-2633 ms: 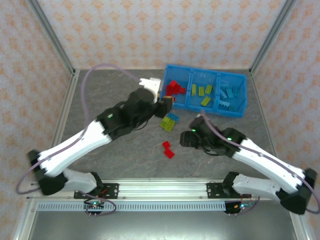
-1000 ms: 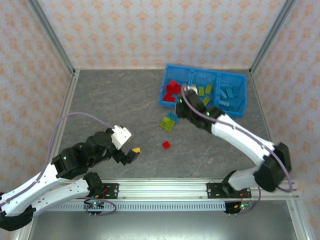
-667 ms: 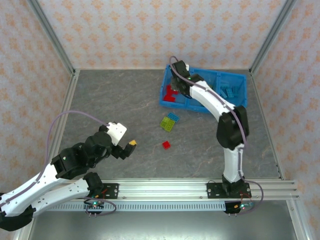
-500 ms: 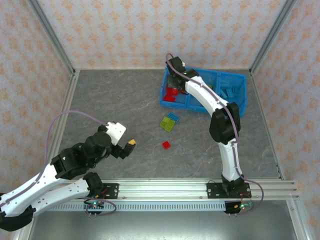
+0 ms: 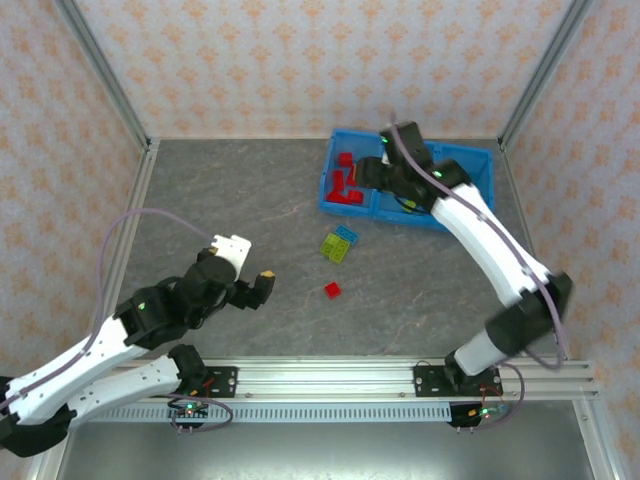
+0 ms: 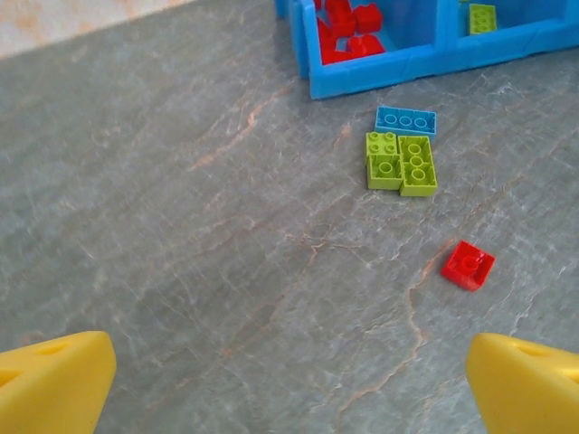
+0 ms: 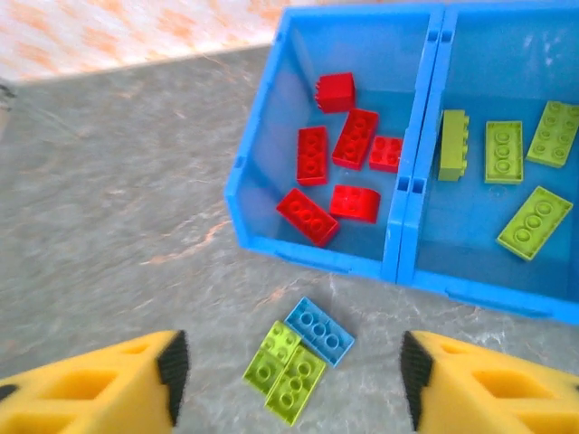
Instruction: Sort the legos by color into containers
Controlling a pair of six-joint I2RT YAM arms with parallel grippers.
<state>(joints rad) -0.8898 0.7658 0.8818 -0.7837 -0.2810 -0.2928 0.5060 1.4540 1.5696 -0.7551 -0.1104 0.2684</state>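
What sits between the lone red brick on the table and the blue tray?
Three lime green bricks and one light blue brick, bunched together, clearest in the left wrist view.

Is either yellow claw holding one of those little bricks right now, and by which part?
Nothing is held: the left gripper and the right gripper both stand open and empty.

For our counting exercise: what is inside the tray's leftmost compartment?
Six red bricks lie on the floor of the compartment, with no other colour among them. Only the floor directly beneath each brick is covered from sight.
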